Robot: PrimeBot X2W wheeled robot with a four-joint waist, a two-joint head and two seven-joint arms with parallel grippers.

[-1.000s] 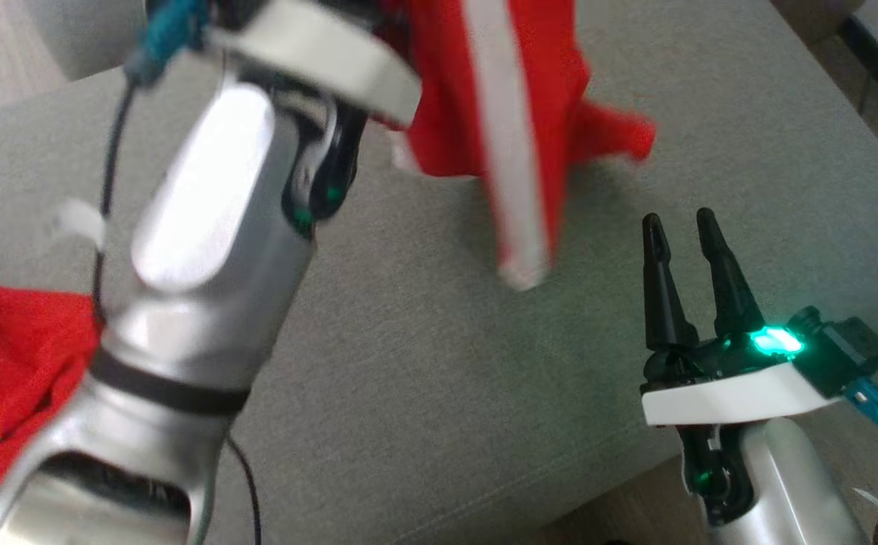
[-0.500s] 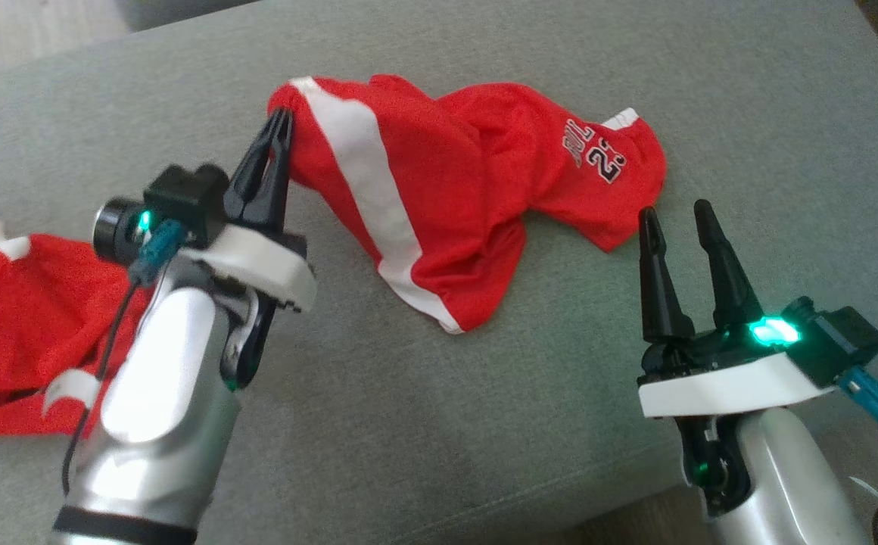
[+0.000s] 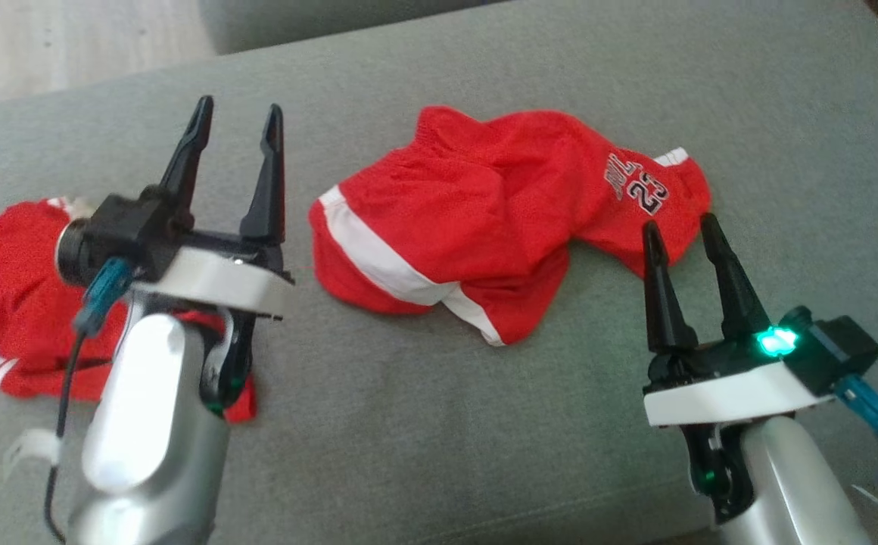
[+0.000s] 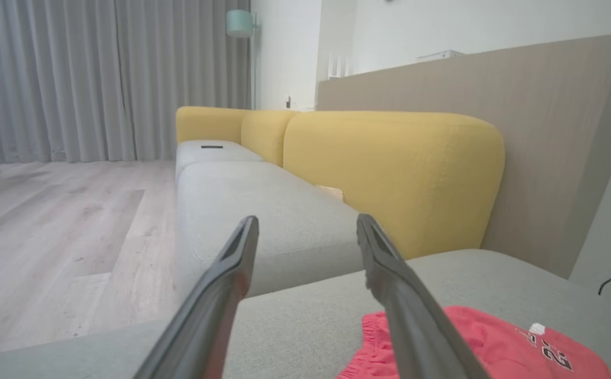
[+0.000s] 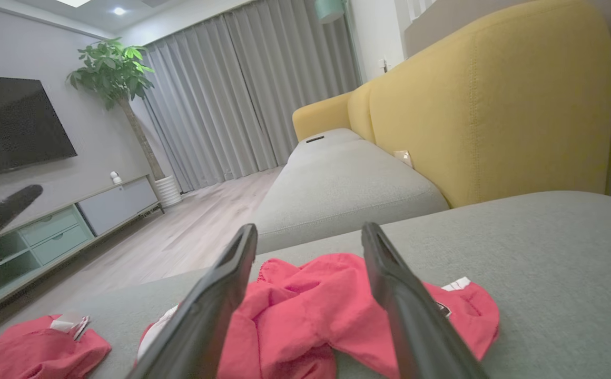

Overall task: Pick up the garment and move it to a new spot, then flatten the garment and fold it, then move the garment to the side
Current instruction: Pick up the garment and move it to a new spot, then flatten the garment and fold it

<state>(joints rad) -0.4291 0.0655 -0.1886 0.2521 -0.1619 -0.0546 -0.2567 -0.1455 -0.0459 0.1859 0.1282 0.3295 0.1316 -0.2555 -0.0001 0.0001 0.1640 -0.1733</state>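
Observation:
The garment (image 3: 484, 219), red shorts with a white side stripe and a printed number, lies crumpled on the grey sofa cushion (image 3: 424, 424); it also lies low in the right wrist view (image 5: 311, 300) and at the bottom right of the left wrist view (image 4: 495, 347). My left gripper (image 3: 238, 113) stands open just left of the garment, apart from it, nothing between its fingers (image 4: 307, 221). My right gripper (image 3: 679, 223) is open near the garment's right end, its fingertips at the numbered leg's edge (image 5: 309, 229).
A second red garment (image 3: 7, 257) lies on the cushion at the far left, partly behind my left arm (image 5: 31, 352). Yellow sofa backs (image 4: 390, 168) rise beyond the cushion. Wooden floor (image 4: 47, 237) lies past the cushion's far edge.
My left gripper was shut on the garment's stripe edge and has let go and opened. The garment has dropped into a heap on the cushion. The head camera has also shifted.

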